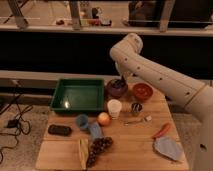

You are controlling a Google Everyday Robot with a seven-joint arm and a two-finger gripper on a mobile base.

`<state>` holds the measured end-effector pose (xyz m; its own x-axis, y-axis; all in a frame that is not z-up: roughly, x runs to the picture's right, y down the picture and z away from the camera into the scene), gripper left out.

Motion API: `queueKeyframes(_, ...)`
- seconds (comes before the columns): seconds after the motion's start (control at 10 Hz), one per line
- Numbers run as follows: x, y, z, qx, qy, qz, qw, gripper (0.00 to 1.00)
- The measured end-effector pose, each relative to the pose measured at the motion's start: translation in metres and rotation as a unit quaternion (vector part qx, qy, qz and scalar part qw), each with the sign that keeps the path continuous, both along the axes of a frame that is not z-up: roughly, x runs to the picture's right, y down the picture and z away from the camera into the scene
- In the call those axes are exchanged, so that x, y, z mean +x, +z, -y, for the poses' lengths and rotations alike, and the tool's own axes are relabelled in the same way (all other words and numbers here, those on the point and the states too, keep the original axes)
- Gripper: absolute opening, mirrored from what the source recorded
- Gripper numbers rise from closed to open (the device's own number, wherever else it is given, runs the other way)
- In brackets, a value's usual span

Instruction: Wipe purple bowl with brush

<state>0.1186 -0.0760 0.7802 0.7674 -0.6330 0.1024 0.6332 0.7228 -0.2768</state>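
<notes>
Reaching down from the right side of the view, the white arm bends at a rounded joint and brings the tool over the purple bowl. The tool's tip is dark and merges with the bowl's dark inside, so I cannot tell whether it is spread, pressed together or pinching something, nor whether it touches the bowl.

The purple bowl stands upright at the back of the wooden counter, just beside the right wall of the green tray. To the bowl's right, near it but apart, sits the orange-red bowl, also upright.

In front of the purple bowl stands a white cup, and to the right of that a small metal cup. An orange-coloured round fruit lies just left of the white cup, close to its base. A thin pale utensil lies flat in front of the metal cup.

Further left, a small blue cup stands near the fruit, with a light blue object just beside it. A dark flat block lies near the counter's left edge. At the front, a bunch of dark grapes lies touching a long yellow item.

On the right front corner a grey-blue cloth lies flat, with an orange stick-like object just behind it, tilted. Black cables trail over the floor to the left of the counter.
</notes>
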Motion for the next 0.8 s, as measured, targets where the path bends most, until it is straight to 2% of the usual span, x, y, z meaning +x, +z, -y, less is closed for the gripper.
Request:
queueKeyframes(0.4,0.02,0.011,-0.002,-0.01,0.01,-0.014,0.9998,0.0)
queueKeyframes(0.8,0.026,0.018,0.0,-0.015,0.011,-0.019,0.9996,0.0)
